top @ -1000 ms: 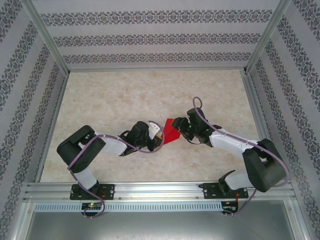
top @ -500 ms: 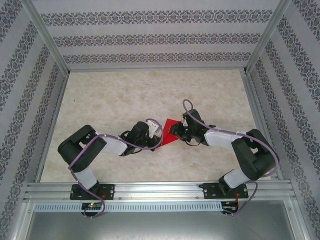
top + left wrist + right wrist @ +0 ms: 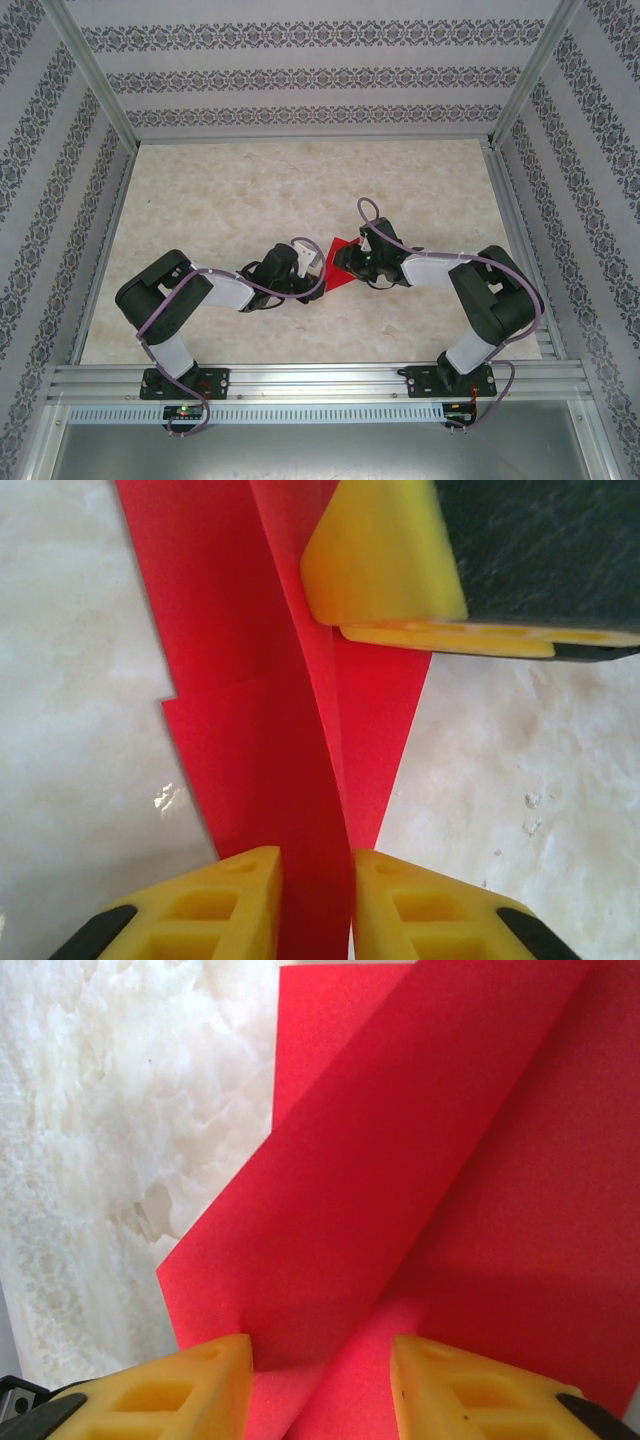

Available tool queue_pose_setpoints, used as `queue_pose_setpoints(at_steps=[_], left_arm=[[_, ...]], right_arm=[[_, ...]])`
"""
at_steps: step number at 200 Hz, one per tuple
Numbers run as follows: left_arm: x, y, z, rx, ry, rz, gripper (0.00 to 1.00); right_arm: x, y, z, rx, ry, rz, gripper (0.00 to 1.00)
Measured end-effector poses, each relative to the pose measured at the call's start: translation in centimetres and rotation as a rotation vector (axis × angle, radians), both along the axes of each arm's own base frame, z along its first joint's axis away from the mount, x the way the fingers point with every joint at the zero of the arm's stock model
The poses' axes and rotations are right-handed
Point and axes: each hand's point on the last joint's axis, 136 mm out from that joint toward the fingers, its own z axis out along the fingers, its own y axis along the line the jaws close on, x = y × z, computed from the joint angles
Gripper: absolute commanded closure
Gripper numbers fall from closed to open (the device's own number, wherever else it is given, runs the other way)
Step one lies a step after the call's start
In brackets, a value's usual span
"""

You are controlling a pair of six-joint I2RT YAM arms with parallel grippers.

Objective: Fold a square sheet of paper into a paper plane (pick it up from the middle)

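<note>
Square sheet of paper (image 3: 338, 265), bright red, already creased and partly folded, lies on the desk (image 3: 250, 190) near its middle, right between the two arms. One flap stands up off the rest as a slanted ridge.

Left pincer (image 3: 320, 268) comes in low from the left. From the left wrist view its yellow fingers (image 3: 230, 905) stand a little apart, and the raised ridge runs through the gap. No clear pinch on it.

Right pincer (image 3: 355, 262) meets the sheet from the other side. In the right wrist view its fingers (image 3: 150, 1390) are well apart, with the lifted flap sloping down between them and flat red paper beneath.

In the way: one yellow finger (image 3: 385, 560) of the right pincer, backed by its dark body, sits over the far part of the sheet as seen from the left wrist. From above, both pincer heads cover the sheet's side edges, so its full outline cannot be made out.

Around: pale marbled desk top, patterned wallpaper walls (image 3: 300, 75) on three sides, aluminium rail (image 3: 300, 378) along the near edge, and a purple cable (image 3: 365, 210) looping over the right arm's wrist.
</note>
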Motion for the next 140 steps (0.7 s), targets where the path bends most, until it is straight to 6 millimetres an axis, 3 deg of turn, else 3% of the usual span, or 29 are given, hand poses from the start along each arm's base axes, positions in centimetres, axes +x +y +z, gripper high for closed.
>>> queue_pose_setpoints(at_steps=[90, 140], left_arm=[[1.0, 0.8, 3.1, -0.04, 0.041, 0.076, 0.63], [0.7, 0.4, 3.8, -0.074, 0.103, 0.09, 0.72]], right_arm=[[0.4, -0.2, -0.4, -0.043, 0.018, -0.007, 0.49], [0.6, -0.3, -0.5, -0.084, 0.044, -0.037, 0.46]])
